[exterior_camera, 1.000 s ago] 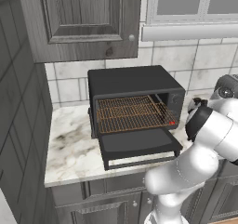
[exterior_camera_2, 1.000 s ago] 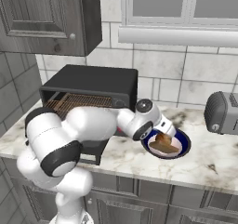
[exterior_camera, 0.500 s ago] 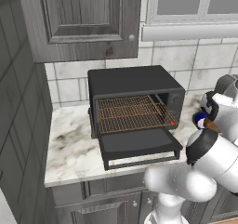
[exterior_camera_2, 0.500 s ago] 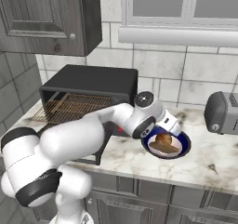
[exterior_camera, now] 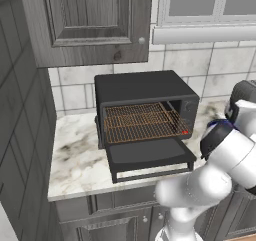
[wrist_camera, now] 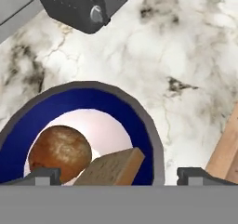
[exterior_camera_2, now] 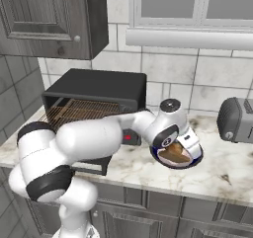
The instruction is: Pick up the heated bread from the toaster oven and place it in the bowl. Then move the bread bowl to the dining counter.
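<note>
Bread in the bowl, my gripper wide open above it, bowl not yet moved

Largest first: the toaster oven (exterior_camera: 145, 117) sits mid-frame in the left base view, door down, rack bare. At lower right of the right base view the bowl (exterior_camera_2: 196, 155) rests on the marbled counter (exterior_camera_2: 217, 175). In the hand view the heated bread (wrist_camera: 114, 168) leans tilted inside it beside a round brown bun (wrist_camera: 59, 151). My gripper (wrist_camera: 118, 175) hangs empty, jaws wide. I judge the risk: pinching the rim off-centre could tip the bowl and spill the leaning slice
</note>
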Robot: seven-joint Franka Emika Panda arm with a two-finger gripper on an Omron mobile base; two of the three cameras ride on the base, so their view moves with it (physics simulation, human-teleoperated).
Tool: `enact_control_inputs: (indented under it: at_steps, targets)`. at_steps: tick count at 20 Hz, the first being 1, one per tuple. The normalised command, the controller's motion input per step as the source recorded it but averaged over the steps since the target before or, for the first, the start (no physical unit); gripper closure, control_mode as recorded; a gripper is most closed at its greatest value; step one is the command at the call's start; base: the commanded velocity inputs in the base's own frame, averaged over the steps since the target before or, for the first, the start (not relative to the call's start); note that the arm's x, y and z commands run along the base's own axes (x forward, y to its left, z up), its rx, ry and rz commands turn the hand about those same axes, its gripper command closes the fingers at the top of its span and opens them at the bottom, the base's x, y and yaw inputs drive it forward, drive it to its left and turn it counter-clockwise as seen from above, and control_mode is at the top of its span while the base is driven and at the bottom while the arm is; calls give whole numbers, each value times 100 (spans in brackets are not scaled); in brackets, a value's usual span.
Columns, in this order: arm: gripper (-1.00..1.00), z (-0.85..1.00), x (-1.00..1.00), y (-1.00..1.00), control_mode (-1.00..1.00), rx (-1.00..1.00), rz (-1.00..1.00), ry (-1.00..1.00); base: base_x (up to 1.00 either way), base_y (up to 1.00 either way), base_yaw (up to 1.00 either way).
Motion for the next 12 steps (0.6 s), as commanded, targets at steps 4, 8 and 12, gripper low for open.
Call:
enact_control_inputs:
  at_steps: [4, 8, 12]
  targets:
    - [-100, -49, -23, -19, -100, 33, -15, 0, 0, 0, 0]
    - [-100, -8, -2, 0, -100, 16, -5, 0, 0, 0, 0]
    - [-100, -4, 0, -1, -100, 4, 0, 1, 0, 0, 0]
